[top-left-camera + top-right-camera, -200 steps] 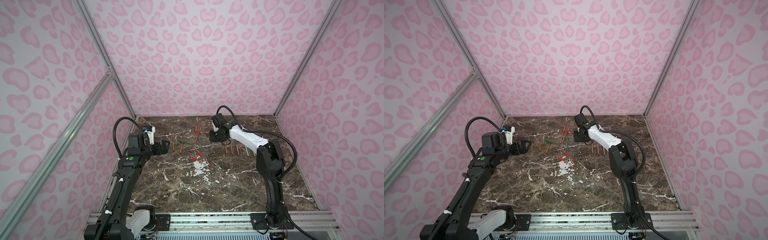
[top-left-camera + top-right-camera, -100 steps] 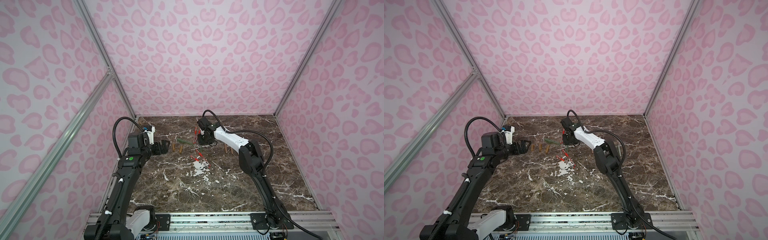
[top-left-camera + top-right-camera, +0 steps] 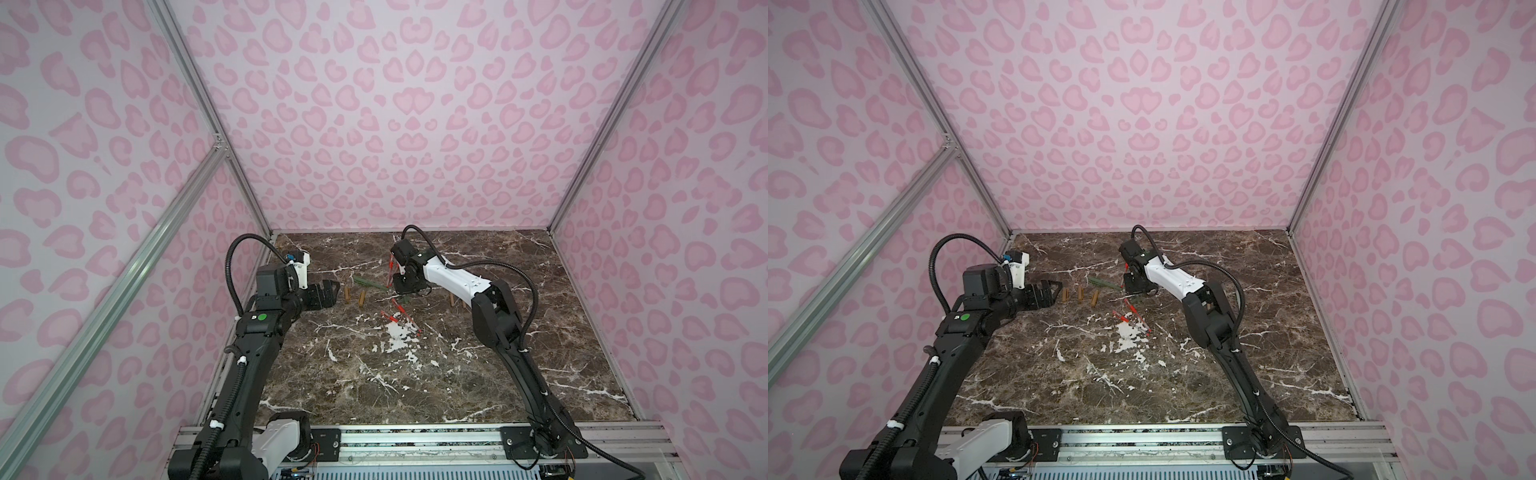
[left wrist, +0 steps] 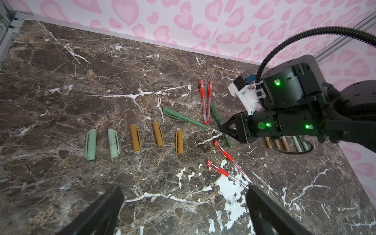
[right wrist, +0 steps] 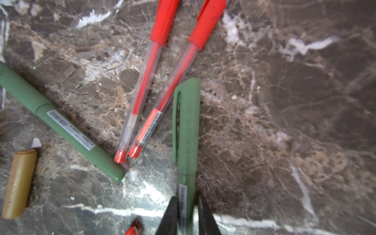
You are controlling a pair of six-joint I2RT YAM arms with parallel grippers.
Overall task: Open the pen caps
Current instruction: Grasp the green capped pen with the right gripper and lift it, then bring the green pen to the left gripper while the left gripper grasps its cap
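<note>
My right gripper (image 5: 187,215) is shut on the barrel of a capped dark green pen (image 5: 186,122) lying on the marble; its cap points away from the fingers. A second capped dark green pen (image 5: 61,122) and two capped red pens (image 5: 154,81) lie beside it. Loose pen caps stand in a row in the left wrist view: two pale green (image 4: 91,144) and three tan (image 4: 158,136). My left gripper (image 4: 183,211) hovers open and empty, left of the caps in both top views (image 3: 328,293).
Two more capped red pens (image 4: 223,164) lie nearer the table's middle. Tan and pale pen barrels (image 4: 284,143) lie in a row behind the right gripper (image 4: 223,130). Pink patterned walls enclose the marble table (image 3: 415,382) on three sides.
The right arm swung left from the barrel row to the pens at the centre and its jaws closed on the dark green pen. The left arm stayed still and open.
</note>
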